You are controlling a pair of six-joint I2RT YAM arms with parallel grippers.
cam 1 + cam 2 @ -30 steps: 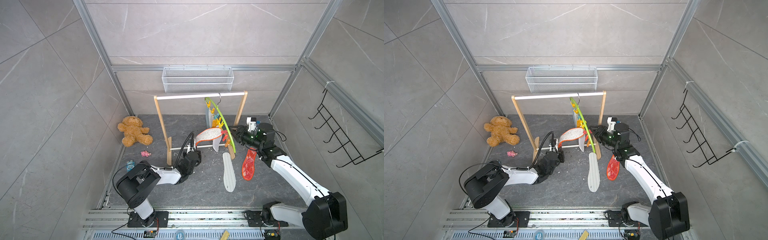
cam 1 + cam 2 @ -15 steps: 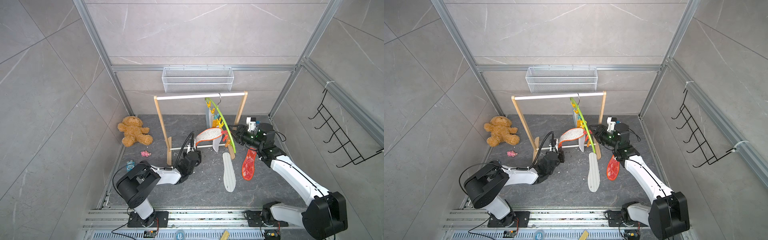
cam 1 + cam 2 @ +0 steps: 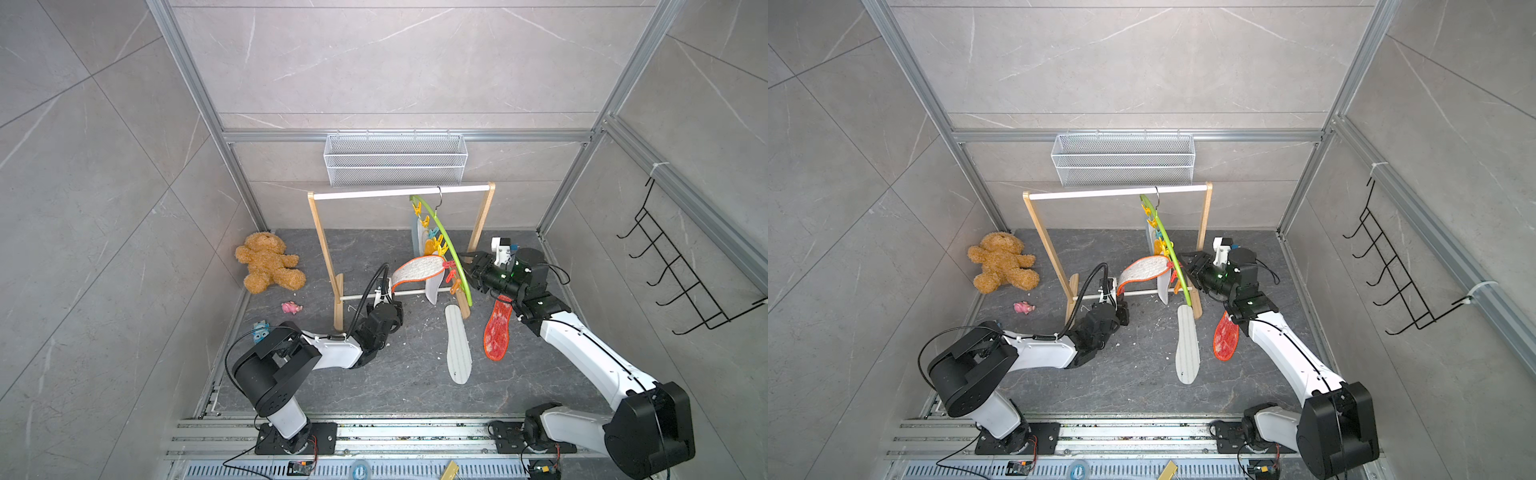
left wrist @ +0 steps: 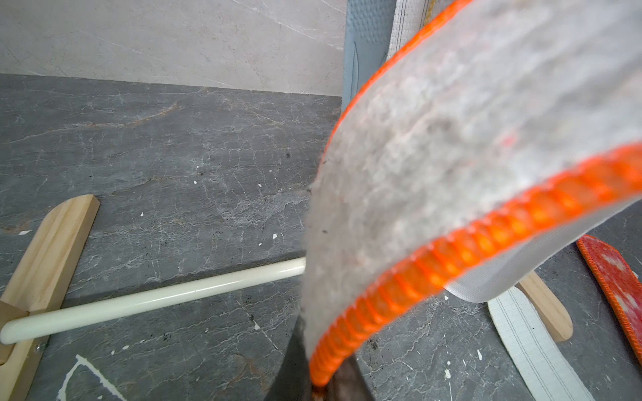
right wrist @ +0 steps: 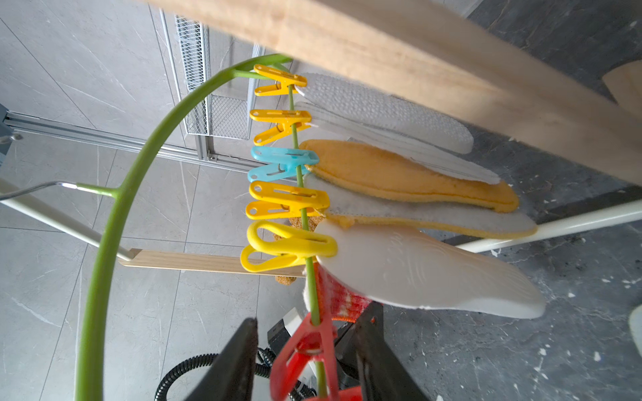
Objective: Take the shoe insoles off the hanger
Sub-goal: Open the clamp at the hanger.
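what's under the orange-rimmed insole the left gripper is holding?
Beneath the orange-rimmed insole: dark floor, the rack's white lower rail, and a white insole hanging just below its edge. The rail's further run is covered by it.

We see a teddy bear [image 3: 268, 264] on the floor [image 3: 395, 390] — a small pink toy [image 3: 291, 307] near it, a white mesh basket [image 3: 395, 166] on the wall.

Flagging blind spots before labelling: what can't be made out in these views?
- Left gripper: pads covered by the grey orange-rimmed insole, left wrist view.
- Red clip: its bite on that insole, blurred and cropped, right wrist view.
- Hanging insoles: count, overlapped in both top views.
- Red mesh insole: upper end under the right arm, top views.
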